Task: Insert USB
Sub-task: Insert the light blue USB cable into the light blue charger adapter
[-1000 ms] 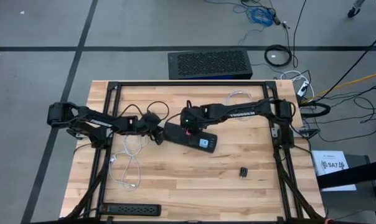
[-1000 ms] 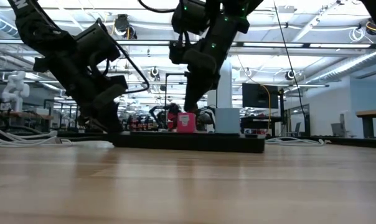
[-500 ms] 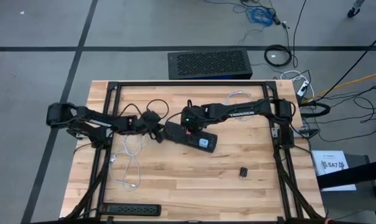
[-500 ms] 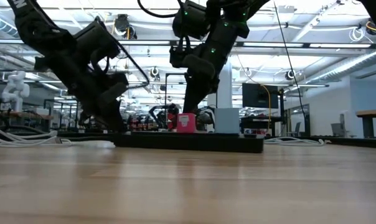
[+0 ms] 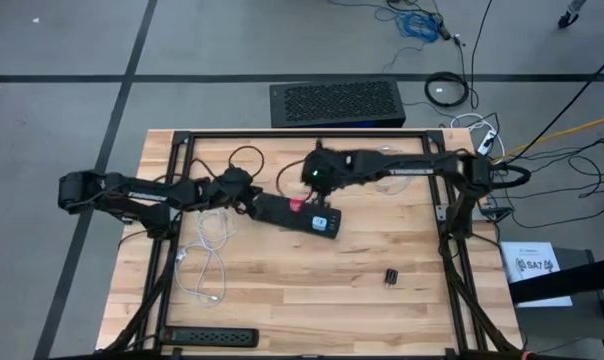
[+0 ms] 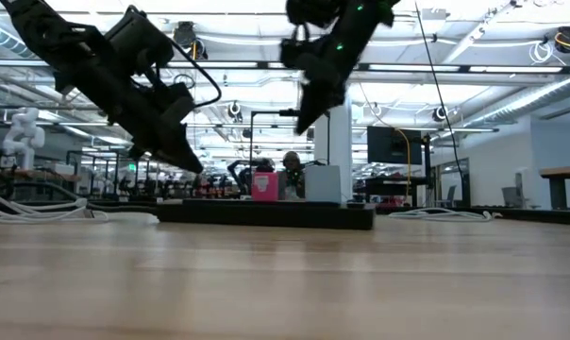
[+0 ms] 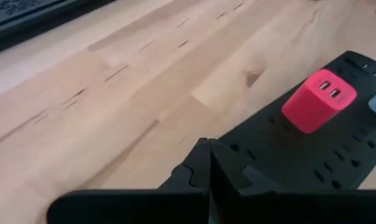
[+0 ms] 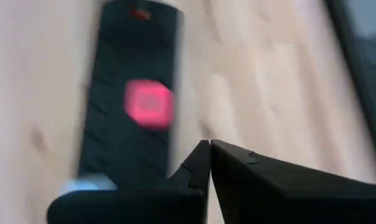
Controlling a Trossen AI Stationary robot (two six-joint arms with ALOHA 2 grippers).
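Observation:
A black power strip (image 5: 300,215) lies flat mid-table with a pink USB charger (image 5: 297,204) plugged upright into it; the charger also shows in the left wrist view (image 7: 319,99) and the right wrist view (image 8: 149,102). A grey plug (image 5: 322,222) sits near the strip's right end. A white USB cable (image 5: 207,262) lies slack on the table left of the strip. My left gripper (image 7: 208,148) hovers shut over the strip's left end (image 6: 192,166). My right gripper (image 8: 210,147) is shut and raised above the charger (image 6: 302,121).
A second black power strip (image 5: 212,338) lies at the near left edge. A small black adapter (image 5: 393,275) sits toward the near right. A black perforated box (image 5: 337,103) stands beyond the far edge. Black cable loops (image 5: 244,160) lie behind the left gripper. Bare wood lies near the middle.
My right gripper has risen from the pink charger and drawn back toward the far right. My left gripper has lifted off the table beside the strip's left end. The power strip has slid a little toward the left; the charger stays upright in it.

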